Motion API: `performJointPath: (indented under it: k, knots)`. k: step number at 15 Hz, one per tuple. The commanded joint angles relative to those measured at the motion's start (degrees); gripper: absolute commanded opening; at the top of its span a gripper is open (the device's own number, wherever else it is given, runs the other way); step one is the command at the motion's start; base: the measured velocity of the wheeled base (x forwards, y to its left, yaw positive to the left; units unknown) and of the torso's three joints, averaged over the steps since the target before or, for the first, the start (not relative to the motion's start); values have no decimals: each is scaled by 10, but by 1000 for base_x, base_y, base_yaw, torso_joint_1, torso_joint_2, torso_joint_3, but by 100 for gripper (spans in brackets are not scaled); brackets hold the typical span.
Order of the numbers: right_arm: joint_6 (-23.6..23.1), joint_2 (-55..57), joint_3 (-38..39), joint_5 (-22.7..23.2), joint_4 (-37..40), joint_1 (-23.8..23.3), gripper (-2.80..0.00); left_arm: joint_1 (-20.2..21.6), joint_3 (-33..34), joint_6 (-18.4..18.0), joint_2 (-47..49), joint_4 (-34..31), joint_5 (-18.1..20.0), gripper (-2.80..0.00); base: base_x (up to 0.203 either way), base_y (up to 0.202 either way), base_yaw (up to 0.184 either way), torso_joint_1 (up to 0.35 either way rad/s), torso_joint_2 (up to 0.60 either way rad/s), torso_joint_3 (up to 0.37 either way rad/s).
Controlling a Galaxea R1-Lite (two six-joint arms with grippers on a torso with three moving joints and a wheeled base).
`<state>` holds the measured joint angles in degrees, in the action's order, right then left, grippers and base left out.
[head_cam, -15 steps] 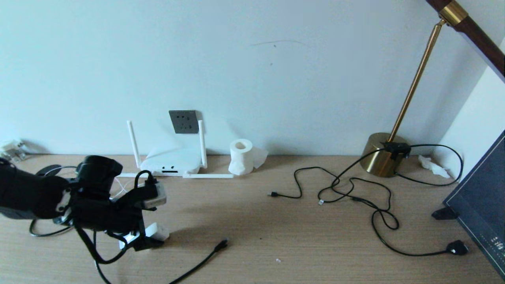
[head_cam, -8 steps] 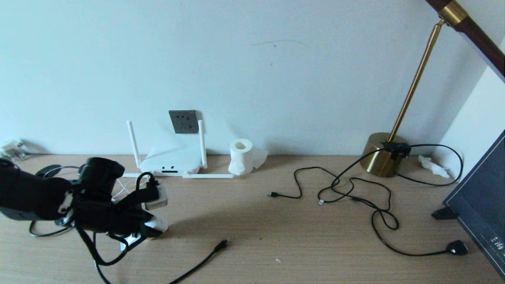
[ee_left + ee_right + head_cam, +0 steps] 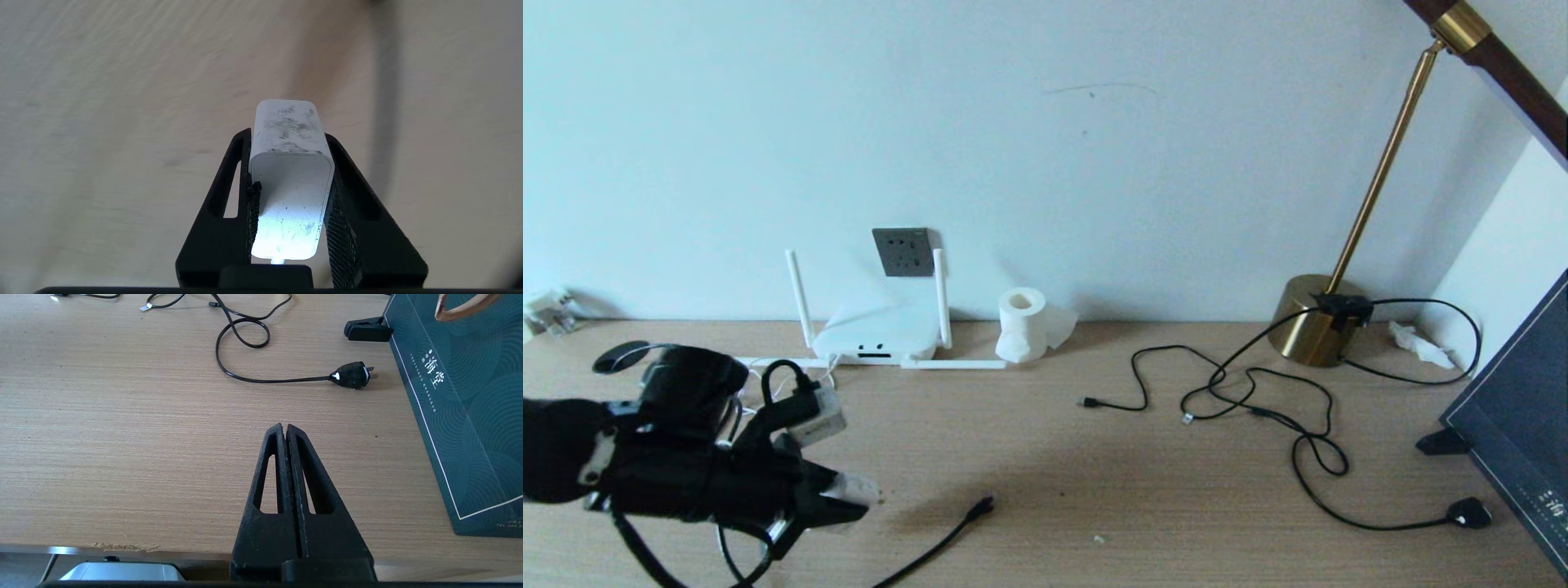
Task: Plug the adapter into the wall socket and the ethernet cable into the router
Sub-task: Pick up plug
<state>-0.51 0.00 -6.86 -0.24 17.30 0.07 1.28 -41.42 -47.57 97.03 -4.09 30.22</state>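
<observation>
While left hand point(image 3: 288, 147) clamps smooth, scuffed, boxy white adapter point(image 3: 291, 175), wood-grain desk point(image 3: 1143, 482) below.

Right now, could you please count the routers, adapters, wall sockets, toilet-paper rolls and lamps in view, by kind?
router: 1
adapter: 1
wall socket: 1
toilet-paper roll: 1
lamp: 1
Total: 5

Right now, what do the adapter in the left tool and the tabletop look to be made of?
Adapter: smooth white plastic by the look, semi-gloss, with grey scuffs on its upper face. Tabletop: light wood or wood-look laminate, matte, with fine straight grain lines; which one is unclear.
</observation>
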Motion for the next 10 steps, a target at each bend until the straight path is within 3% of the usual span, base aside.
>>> performJointPath:
  k: [1, 3, 5, 7, 10]
  knots:
    - [0, 0, 0, 0, 1, 0, -280, 5, 7, 23, -54, -14, 33, -280, 0, 0, 0, 0, 0, 0]
    - [0, 0, 0, 0, 1, 0, -280, 6, 24, 55, -82, -47, 55, -280, 0, 0, 0, 0, 0, 0]
    - [0, 0, 0, 0, 1, 0, -280, 4, 37, 63, -92, -53, 62, -280, 0, 0, 0, 0, 0, 0]
    - [0, 0, 0, 0, 1, 0, -280, 2, 38, 97, -113, -53, 68, -280, 0, 0, 0, 0, 0, 0]
    - [0, 0, 0, 0, 1, 0, -280, 0, 14, 265, -174, -49, 101, -280, 0, 0, 0, 0, 0, 0]
